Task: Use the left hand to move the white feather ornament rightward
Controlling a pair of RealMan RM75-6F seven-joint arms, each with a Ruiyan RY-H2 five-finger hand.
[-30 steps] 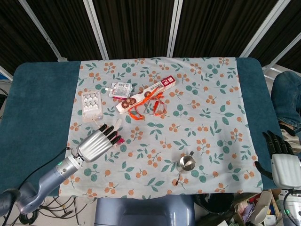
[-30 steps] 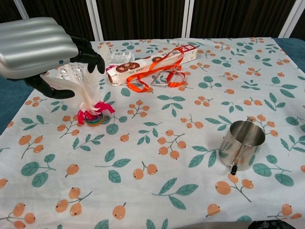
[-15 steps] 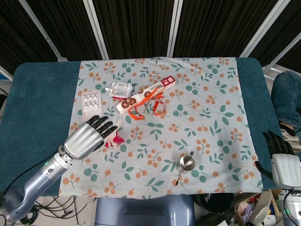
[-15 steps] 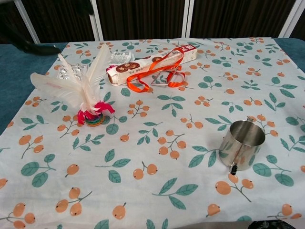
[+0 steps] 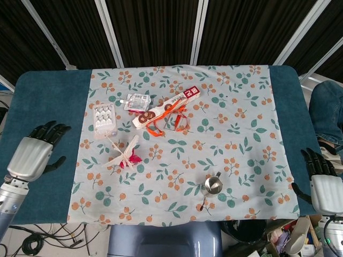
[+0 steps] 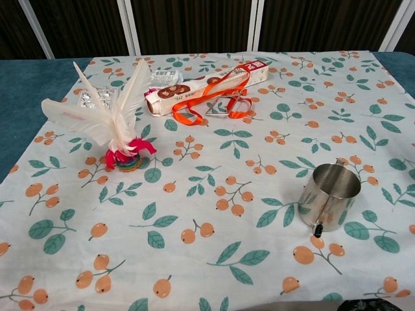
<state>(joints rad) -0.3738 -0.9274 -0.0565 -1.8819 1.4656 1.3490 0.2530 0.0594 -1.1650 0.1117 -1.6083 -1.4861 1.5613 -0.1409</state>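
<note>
1. Head view: The white feather ornament (image 5: 125,152) sits on the floral tablecloth (image 5: 241,107), left of centre, at about 8 o'clock from the cloth's middle. White plumes fan up and left from a small pink and red base. A blister pack (image 5: 104,120) lies near it at 11 o'clock, and a steel cup (image 5: 213,184) is well apart at 4 o'clock.

2. Head view: My left hand (image 5: 33,153) hovers over the bare blue table (image 5: 43,101), well apart from the ornament at its 9 o'clock. Its fingers are spread and it holds nothing. My right hand (image 5: 321,184) is at the table's far right edge, fingers apart, also empty.

3. Chest view: The ornament (image 6: 110,126) stands upright, plumes splayed above a base of pink ribbon (image 6: 129,154). I judge it very light, soft and easily crushed or bent. I would pinch it low, at the stiffer base where the quills meet, not the plumes. An orange ribbon (image 6: 204,100) and a long box (image 6: 207,84) lie at its 2 o'clock.

4. Chest view: Neither hand shows here.
</note>
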